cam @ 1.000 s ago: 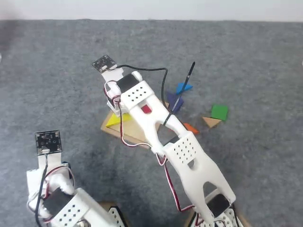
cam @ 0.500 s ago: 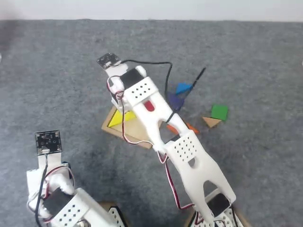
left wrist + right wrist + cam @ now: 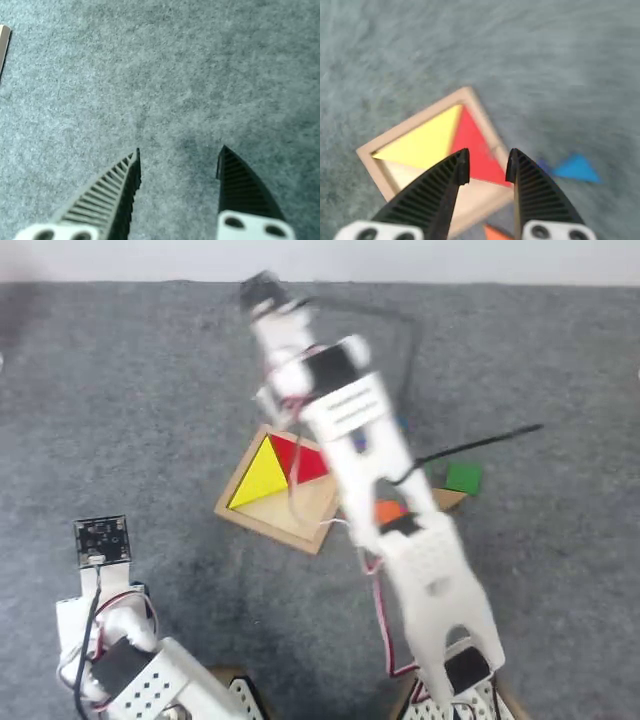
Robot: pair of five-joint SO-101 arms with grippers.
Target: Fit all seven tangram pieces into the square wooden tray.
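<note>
While the right gripper [image 3: 487, 159] hangs, jaws narrowly apart and empty, the red triangle [image 3: 472, 142] lies in the wooden tray [image 3: 472, 93] beneath them. Left gripper [image 3: 179, 157] gapes over carpet [image 3: 200, 60].

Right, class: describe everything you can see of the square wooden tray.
The square wooden tray is pale wood with a raised rim, lying flat on the grey carpet, turned cornerwise. A yellow triangle and a red triangle lie inside, edge to edge, filling about half; the visible rest is bare wood. The right arm crosses above one corner.
</note>
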